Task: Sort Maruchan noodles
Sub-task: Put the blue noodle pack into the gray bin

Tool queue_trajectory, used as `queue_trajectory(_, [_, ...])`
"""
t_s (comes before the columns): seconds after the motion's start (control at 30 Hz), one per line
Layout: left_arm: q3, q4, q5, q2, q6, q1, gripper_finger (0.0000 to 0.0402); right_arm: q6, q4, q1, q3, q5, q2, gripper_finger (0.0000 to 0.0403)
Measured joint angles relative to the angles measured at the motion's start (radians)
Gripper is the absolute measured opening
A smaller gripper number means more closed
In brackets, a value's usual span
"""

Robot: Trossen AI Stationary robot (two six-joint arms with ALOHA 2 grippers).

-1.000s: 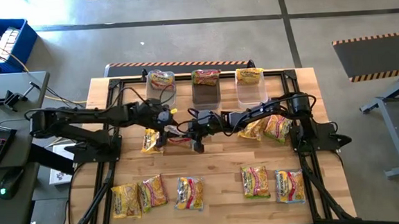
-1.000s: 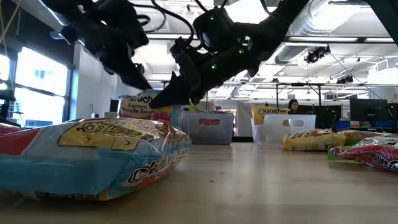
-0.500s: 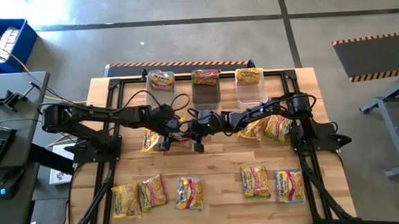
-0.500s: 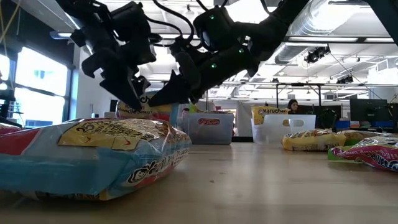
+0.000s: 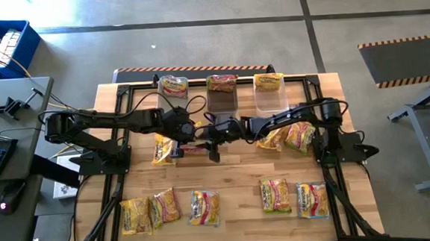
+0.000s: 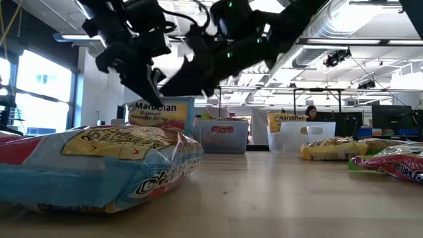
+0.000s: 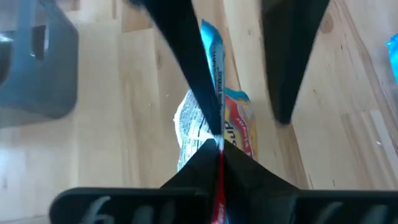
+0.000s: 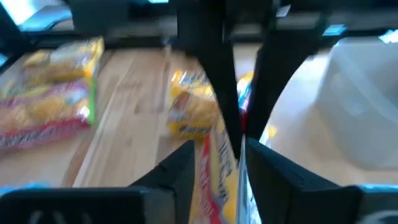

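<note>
We see yellow crinkly ramen packets spread over the bench. One packet (image 5: 193, 147), yellow with red, hangs on edge at the centre of the high view, pinched between the left arm's jaws. Beside it on the left lies a yellow packet (image 5: 161, 149). Two more (image 5: 287, 138) overlap at centre right. Along the lower part of the frame lie five flat packets: a touching pair (image 5: 150, 210) at lower left, one (image 5: 204, 208) in the middle, two (image 5: 294, 197) at lower right. Three packets (image 5: 222, 83) sit at the top edge.
</note>
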State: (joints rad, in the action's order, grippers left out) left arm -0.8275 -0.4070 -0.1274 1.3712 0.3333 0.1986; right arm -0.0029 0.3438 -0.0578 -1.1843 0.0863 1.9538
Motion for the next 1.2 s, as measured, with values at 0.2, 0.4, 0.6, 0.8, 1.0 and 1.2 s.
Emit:
queue_trajectory(0.2, [-0.071,-0.074,0.008,-0.015,0.052,0.038,0.0001,-0.046,-0.173,0.006,0.0,-0.082,-0.143,0.0125])
queue_trajectory(0.4, [-0.081,-0.088,-0.038,0.003,0.026,0.055,0.0,0.013,-0.306,0.023,0.002,-0.104,-0.215,0.008])
queue_trajectory(0.6, [-0.079,-0.086,-0.035,0.016,0.002,0.022,0.0,0.124,-0.456,0.043,0.003,-0.155,-0.199,0.01])
queue_trajectory(0.8, [-0.079,-0.044,0.05,0.016,-0.052,0.027,0.0025,0.264,-0.401,0.055,0.071,-0.207,-0.18,0.0147])
queue_trajectory(1.0, [-0.08,0.031,0.05,0.049,-0.051,0.111,0.009,0.355,-0.123,0.054,0.216,-0.216,-0.175,0.0156])
queue_trajectory(1.2, [-0.123,0.063,-0.016,0.159,-0.025,0.213,0.0159,0.358,-0.038,0.059,0.252,-0.208,-0.176,0.0156])
